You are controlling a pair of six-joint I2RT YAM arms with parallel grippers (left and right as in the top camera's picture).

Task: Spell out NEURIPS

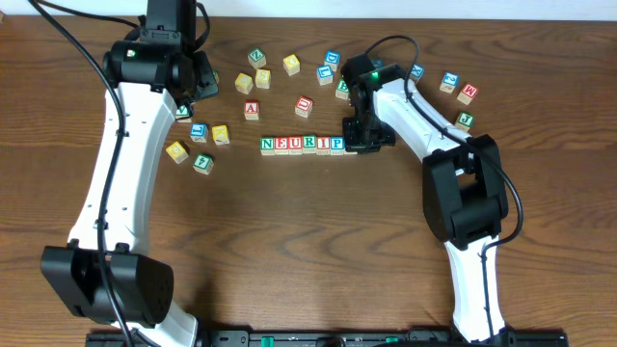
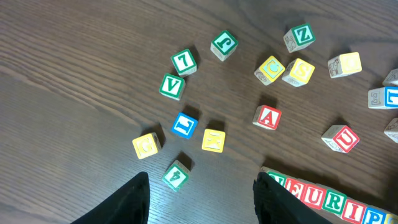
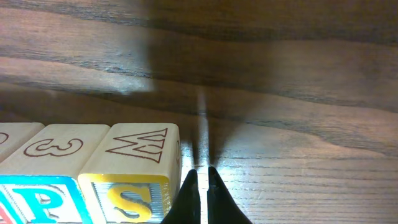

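A row of wooden cubes reading N E U R I P (image 1: 302,144) lies mid-table; it also shows at the lower right of the left wrist view, as the same row (image 2: 323,200). In the right wrist view a yellow S cube (image 3: 127,190) stands flush against the blue P cube (image 3: 37,202) at the row's end. My right gripper (image 3: 200,174) is shut and empty, its tips down at the table right beside the S cube's free side. Overhead, the right gripper (image 1: 364,135) covers that end of the row. My left gripper (image 2: 202,199) hangs open and empty above the loose cubes, left of the row.
Loose cubes lie scattered behind and left of the row: a red A (image 1: 252,109), a red U (image 1: 305,105), yellow ones (image 1: 176,151), a green one (image 1: 202,162). More cubes sit at the back right (image 1: 469,93). The right arm's elbow (image 1: 468,188) stands right of the row.
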